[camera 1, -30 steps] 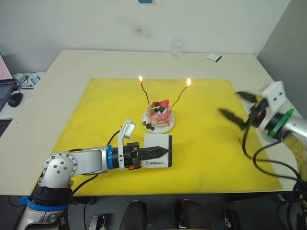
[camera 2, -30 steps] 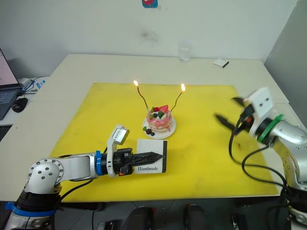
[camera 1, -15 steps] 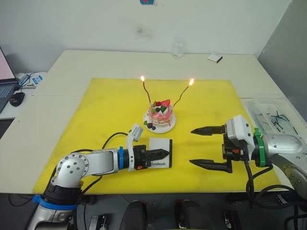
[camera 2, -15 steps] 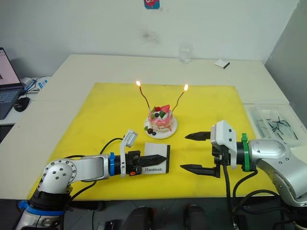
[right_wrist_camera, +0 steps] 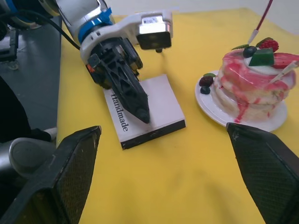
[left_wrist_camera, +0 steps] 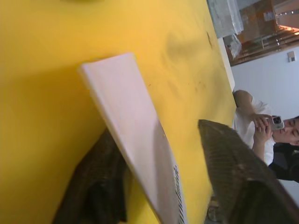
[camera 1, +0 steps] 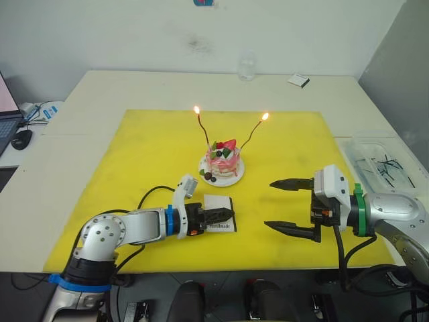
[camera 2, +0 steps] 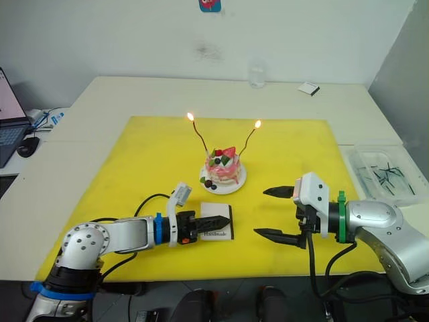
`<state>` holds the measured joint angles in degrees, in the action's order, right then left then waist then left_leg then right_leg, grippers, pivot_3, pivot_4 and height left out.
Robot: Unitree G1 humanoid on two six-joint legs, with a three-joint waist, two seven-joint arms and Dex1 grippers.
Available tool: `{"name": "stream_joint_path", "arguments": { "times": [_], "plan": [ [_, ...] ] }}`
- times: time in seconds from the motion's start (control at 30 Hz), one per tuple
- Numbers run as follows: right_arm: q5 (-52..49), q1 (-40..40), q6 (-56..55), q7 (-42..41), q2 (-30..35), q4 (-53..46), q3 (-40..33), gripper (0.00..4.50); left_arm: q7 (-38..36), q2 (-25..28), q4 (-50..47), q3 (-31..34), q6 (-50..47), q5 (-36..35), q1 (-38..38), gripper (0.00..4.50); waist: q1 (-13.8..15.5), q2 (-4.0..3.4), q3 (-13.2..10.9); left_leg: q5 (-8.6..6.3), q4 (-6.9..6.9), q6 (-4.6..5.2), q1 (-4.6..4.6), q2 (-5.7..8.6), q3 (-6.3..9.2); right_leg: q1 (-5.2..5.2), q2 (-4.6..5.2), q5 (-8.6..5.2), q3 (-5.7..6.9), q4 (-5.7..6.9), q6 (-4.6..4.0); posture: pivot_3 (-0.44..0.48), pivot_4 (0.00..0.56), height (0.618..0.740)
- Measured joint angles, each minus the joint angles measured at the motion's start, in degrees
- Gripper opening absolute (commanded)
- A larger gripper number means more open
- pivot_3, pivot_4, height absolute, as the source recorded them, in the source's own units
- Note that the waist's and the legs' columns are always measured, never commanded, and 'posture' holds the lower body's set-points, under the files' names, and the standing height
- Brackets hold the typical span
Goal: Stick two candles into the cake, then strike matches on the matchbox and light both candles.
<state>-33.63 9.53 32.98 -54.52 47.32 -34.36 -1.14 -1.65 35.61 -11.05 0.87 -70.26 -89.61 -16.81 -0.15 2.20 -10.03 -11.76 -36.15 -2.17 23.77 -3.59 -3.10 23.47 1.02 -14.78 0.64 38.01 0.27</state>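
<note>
Since 0.5 s ago matchbox (camera 1: 220,223) lowered onto mat w/ left gripper (camera 1: 223,215) opening at it; right gripper (camera 1: 287,204) wide, empty; sudden swing could knock lit candles (camera 1: 202,127) off cake (camera 1: 222,161).

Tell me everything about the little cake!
The small round pink cake has red sauce dripping down its side and white cream, a red strawberry, a green leaf and dark berries on top. It sits upright on a round white plate on the yellow mat. Two thin wavy candles, one dark red and one olive-gold, stand in it, both lit.
</note>
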Motion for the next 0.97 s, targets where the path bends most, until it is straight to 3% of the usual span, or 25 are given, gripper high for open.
{"name": "stream_joint_path", "arguments": {
  "times": [0.13, 0.23, 0.33, 0.47, 0.6, 0.67, 0.8, 0.97],
  "plan": [
    [2.06, -2.51, -2.63, -0.94, 0.24, 3.53, -0.04, 4.5, -5.23, 10.74, 0.17, 4.88, -2.87, 0.37, 0.02, 4.48, -0.04, 0.01, -0.01, 0.0, 0.05, 0.0, 0.0, -0.04, 0.01, 0.04, -0.07, -0.06, 0.06, 0.01, -0.1, 0.0, 0.15, 0.74],
    [3.91, -4.36, -4.75, -1.22, 0.16, 7.63, -0.38, 4.5, -11.83, 18.48, 0.41, 8.74, -2.29, 5.08, 0.03, 4.48, 0.04, 0.01, -0.01, 0.0, 0.06, -0.01, 0.04, -0.01, -0.08, 0.08, -0.03, -0.08, 0.06, -0.03, -0.12, 0.0, 0.15, 0.74],
    [5.77, -4.55, -5.0, 2.22, -1.62, 11.23, -2.27, 4.5, -17.08, 20.02, 1.68, 10.68, 3.72, 13.7, -2.38, 4.48, 0.22, 0.02, -0.02, 0.0, 0.04, -0.01, 0.06, 0.05, -0.19, 0.09, 0.06, -0.09, 0.05, -0.06, -0.15, 0.0, 0.15, 0.74],
    [9.73, -1.58, -4.26, 14.66, -9.08, 17.26, -4.6, 4.5, -17.16, 15.78, 8.26, 9.59, 22.68, 34.55, -6.61, 4.48, 0.38, 0.04, 0.01, 0.0, 0.02, -0.01, 0.02, 0.06, -0.29, 0.08, 0.07, -0.02, -0.04, -0.08, -0.19, 0.0, 0.15, 0.74],
    [16.67, 3.51, -6.06, 26.76, -16.19, 25.88, -4.97, 4.5, -10.82, 6.29, 15.77, 5.66, 41.95, 54.71, -7.31, 4.48, 0.37, 0.04, 0.02, 0.0, 0.02, -0.01, 0.11, 0.05, -0.39, 0.12, 0.09, 0.18, -0.1, -0.16, 0.06, 0.0, 0.15, 0.74],
    [19.52, 5.43, -9.23, 29.78, -18.14, 29.57, -4.3, 4.5, -8.49, 2.94, 19.42, 4.71, 48.44, 61.35, -7.32, 4.48, 0.34, 0.04, 0.01, 0.0, 0.05, -0.01, 0.25, 0.03, -0.38, 0.25, 0.05, 0.22, -0.11, -0.15, 0.0, 0.0, 0.15, 0.74],
    [26.49, 9.6, -20.6, 33.65, -21.14, 39.11, -2.05, 4.5, -5.29, -4.14, 23.78, 4.81, 56.46, 68.42, -7.6, 4.48, 0.15, 0.04, 0.01, 0.0, 0.08, -0.01, 0.31, 0.01, -0.32, 0.32, 0.02, 0.28, -0.09, -0.08, -0.11, 0.0, 0.15, 0.74],
    [30.19, 10.82, -27.98, 37.11, -25.86, 46.63, -0.63, 4.5, -6.15, -9.13, 25.67, 5.4, 59.85, 70.5, -7.63, 4.48, 0.04, 0.04, 0.01, 0.01, 0.08, -0.02, 0.32, 0.0, -0.3, 0.32, 0.01, 0.29, -0.07, 0.01, -0.1, 0.0, 0.15, 0.74]
  ]
}}
